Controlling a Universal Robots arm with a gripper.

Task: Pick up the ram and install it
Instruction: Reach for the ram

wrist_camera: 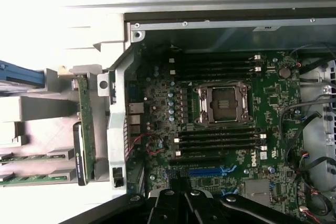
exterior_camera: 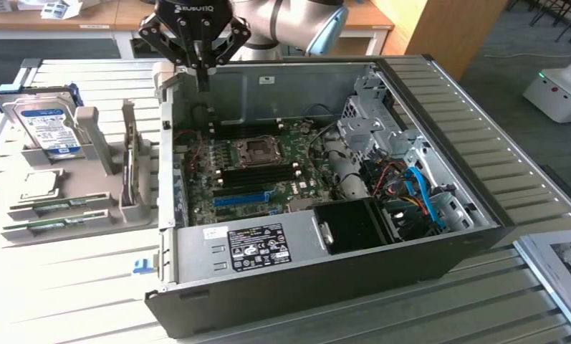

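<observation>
Off to the side of the claw (exterior_camera: 205, 86) sit two ram sticks (exterior_camera: 61, 206), one hard drive (exterior_camera: 48, 122) and one processor chip (exterior_camera: 36, 186). Under the claw are one computer case (exterior_camera: 362, 287) and one motherboard (exterior_camera: 290, 188).

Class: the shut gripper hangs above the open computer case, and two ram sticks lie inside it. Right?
No. In the exterior view the ram sticks lie in a grey holder outside the computer case, on that view's left. The shut gripper hangs above the case.

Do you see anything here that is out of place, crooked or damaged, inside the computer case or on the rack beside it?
Nothing stands out. The ram sticks lie flat in their rack at the exterior view's left, the motherboard lies flat in the case, and the shut gripper hangs above the case's far edge.
</observation>
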